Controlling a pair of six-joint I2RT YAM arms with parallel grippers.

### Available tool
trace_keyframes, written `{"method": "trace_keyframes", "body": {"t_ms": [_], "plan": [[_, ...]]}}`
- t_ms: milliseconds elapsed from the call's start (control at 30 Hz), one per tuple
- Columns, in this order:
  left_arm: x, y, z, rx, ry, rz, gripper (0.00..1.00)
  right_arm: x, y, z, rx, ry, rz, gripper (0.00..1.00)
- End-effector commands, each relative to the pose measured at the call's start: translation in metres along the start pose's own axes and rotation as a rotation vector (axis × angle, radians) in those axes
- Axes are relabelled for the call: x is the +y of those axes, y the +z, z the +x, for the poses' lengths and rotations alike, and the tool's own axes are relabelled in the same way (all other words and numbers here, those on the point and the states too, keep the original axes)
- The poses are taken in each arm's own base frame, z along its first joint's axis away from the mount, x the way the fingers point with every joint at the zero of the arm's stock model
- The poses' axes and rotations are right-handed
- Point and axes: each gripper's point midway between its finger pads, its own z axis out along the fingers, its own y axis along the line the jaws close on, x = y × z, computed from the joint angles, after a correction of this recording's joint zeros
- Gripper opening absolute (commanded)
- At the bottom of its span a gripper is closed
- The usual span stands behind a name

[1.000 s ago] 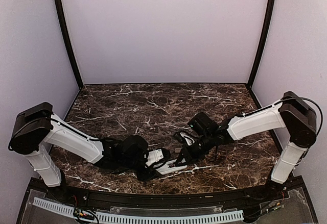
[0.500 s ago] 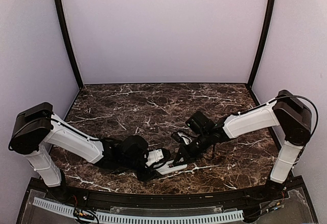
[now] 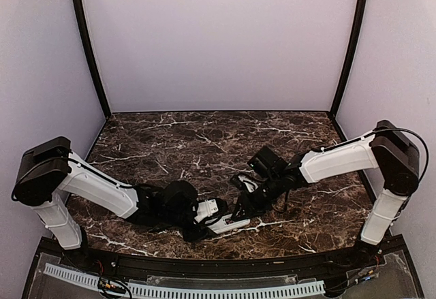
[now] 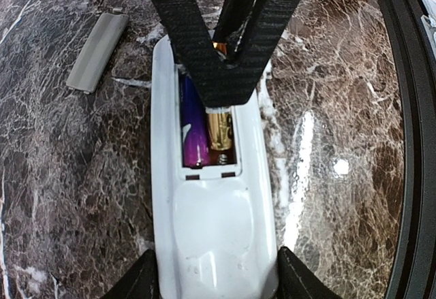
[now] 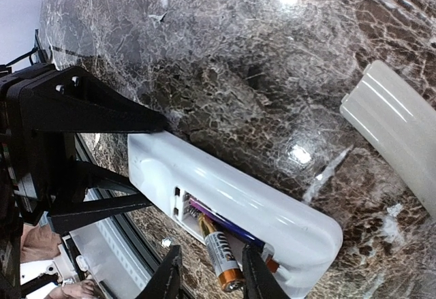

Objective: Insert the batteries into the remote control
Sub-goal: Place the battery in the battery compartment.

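Note:
The white remote control (image 4: 211, 231) lies back up near the table's front edge, its compartment uncovered. My left gripper (image 4: 214, 282) is part open around its rear end, one finger on each side. A purple battery (image 4: 193, 132) lies flat in the compartment. Beside it a second battery (image 5: 221, 258) with a copper end sits tilted, its outer end sticking up out of the recess. My right gripper (image 5: 212, 275) straddles that battery with its jaws open; a gap shows on one side. In the top view the two grippers meet over the remote control (image 3: 228, 225).
The flat pale battery cover (image 4: 99, 50) lies on the dark marble beside the remote, also visible in the right wrist view as the cover (image 5: 398, 135). The table's black front rim (image 4: 409, 108) runs close by the remote.
My right gripper's jaws have parted from the tilted battery, which stays in the compartment. The right arm shifted slightly. The left gripper and remote have not moved.

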Motion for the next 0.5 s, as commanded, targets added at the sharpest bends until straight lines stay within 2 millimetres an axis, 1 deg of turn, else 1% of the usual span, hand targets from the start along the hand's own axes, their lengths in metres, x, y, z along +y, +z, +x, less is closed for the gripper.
{"method": "trace_keyframes", "body": {"t_ms": [0,133,300,400,467], "plan": [[-0.005,0.002,0.011,0.033,-0.001,0.02,0.57,-0.008,-0.007,0.001,0.0,0.009,0.074,0.3],[-0.005,0.002,0.012,0.037,-0.001,0.019,0.57,-0.014,-0.012,0.002,0.007,0.017,0.128,0.32],[-0.005,0.002,0.013,0.039,0.0,0.02,0.57,-0.012,-0.021,0.001,-0.001,0.012,0.157,0.37],[-0.005,0.003,0.013,0.042,0.0,0.02,0.57,-0.013,-0.025,-0.001,-0.005,0.008,0.183,0.38],[-0.005,0.003,0.014,0.043,0.0,0.019,0.57,-0.013,-0.027,-0.001,-0.004,0.005,0.198,0.36]]}}
